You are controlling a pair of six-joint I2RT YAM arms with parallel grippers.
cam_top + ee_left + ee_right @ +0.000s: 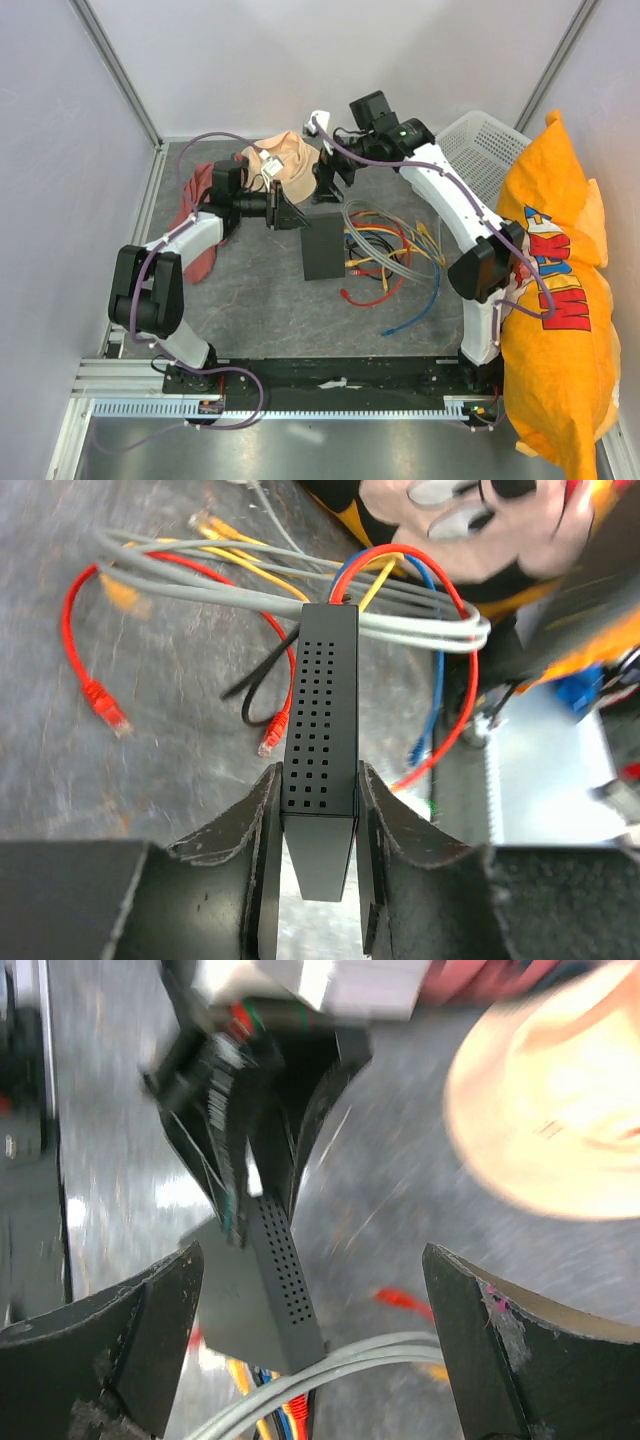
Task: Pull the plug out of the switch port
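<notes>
The switch [322,250], a flat black box with a perforated edge, is held in the air above mid-table, a broad face up. My left gripper [318,772] is shut on its near end, one finger on each broad face; from above it [288,215] sits at the box's far left corner. Red, blue and yellow cables enter the switch's far end [348,585], where the plugs [352,262] sit in the ports. My right gripper [310,1260] hangs wide open above the switch [282,1280], holding nothing, close to the grey cables [360,1365]. In the top view it [328,190] is beside the hat.
A peach hat [285,165] lies at the back, and a red cloth [200,195] lies under the left arm. Loose red, blue, yellow and grey cables [405,265] spread to the right of the switch. A white basket [480,150] and an orange bag [555,290] fill the right side.
</notes>
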